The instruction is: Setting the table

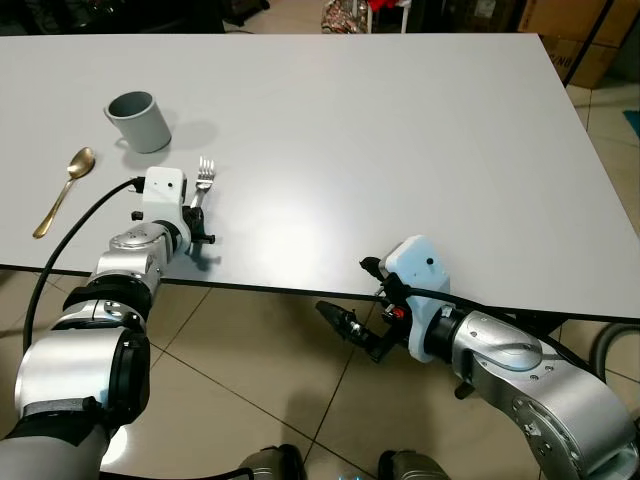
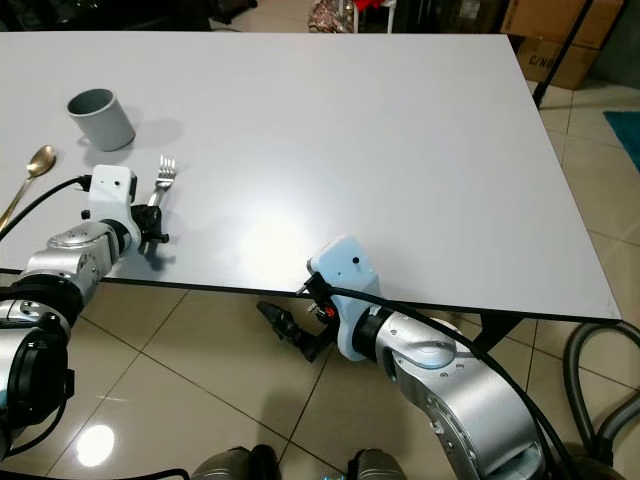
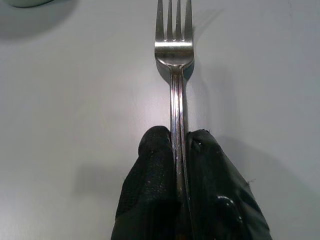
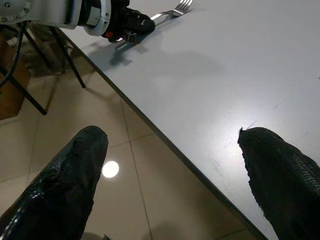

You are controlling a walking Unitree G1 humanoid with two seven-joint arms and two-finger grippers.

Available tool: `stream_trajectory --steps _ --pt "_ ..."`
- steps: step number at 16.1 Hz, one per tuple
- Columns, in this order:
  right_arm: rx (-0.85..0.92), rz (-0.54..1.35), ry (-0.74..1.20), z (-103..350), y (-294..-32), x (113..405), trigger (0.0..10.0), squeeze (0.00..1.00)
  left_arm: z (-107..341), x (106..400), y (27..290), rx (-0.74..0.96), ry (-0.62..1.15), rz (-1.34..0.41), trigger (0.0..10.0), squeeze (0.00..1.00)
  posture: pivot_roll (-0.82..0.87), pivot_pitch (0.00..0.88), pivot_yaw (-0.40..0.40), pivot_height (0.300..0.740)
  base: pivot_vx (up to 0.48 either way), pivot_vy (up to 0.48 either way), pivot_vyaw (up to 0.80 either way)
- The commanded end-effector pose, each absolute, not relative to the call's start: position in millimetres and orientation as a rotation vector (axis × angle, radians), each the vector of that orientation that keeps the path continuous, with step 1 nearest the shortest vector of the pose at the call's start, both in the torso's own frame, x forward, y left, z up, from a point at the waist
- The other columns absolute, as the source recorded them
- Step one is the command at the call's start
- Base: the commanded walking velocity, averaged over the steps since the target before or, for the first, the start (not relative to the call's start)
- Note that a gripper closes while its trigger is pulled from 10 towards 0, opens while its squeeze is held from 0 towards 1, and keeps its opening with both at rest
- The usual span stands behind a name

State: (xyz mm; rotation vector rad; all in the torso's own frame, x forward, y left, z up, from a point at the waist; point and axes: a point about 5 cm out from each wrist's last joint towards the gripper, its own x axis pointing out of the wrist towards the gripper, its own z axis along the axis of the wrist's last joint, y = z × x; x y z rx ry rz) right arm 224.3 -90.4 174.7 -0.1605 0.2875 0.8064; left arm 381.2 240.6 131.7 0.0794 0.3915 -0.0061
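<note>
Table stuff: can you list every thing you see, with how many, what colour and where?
Table: one, white, in front of the robot.
Cup: one, grey, far left part of the table.
Spoon: one, gold, left of the cup, near the table's left edge.
Fork: one, silver, lying flat below the cup, tines pointing away.
Floor tiles: beige, under the table.
Left pincer: one, black, shut on the fork handle.
Right pincer: one, black, open, at the table's near edge.

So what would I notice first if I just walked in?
Probably the left gripper, its black fingers pinching a shiny silver metal fork flat on the big white table. Left of it lie a grey round cup and a gold spoon. The right gripper hangs open by the table's near edge.
</note>
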Motion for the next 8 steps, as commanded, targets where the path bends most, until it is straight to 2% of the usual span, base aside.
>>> stream_trajectory --steps 1,2,3,4,8 --pt "-0.158 0.826 0.27 180.6 -88.7 220.1 10.0 0.0 122.9 376.0 246.5 0.079 0.442 0.014 10.0 0.0 -0.2 0.207 0.109 0.74 0.0 0.0 0.0" --pt "-0.158 0.825 0.271 180.7 -88.7 219.7 10.0 0.0 122.1 375.8 246.0 0.079 0.444 0.014 10.0 0.0 -0.2 0.208 0.109 0.74 0.0 0.0 0.0" --pt "-0.158 0.824 0.272 180.8 -88.7 219.6 10.0 0.0 121.4 375.6 245.4 0.072 0.446 0.014 10.0 0.65 -0.2 0.208 0.112 0.74 0.0 0.0 0.0" --pt "-0.157 0.82 0.271 181.0 -88.7 220.1 10.0 0.0 120.9 375.6 244.9 0.058 0.445 0.018 10.0 1.0 -0.2 0.207 0.114 0.74 0.0 0.0 0.0" --pt "-0.152 0.813 0.26 182.4 -87.3 221.7 10.0 0.0 120.5 375.4 244.9 0.034 0.438 0.021 10.0 1.0 -0.2 0.196 0.119 0.74 0.0 0.0 0.0"
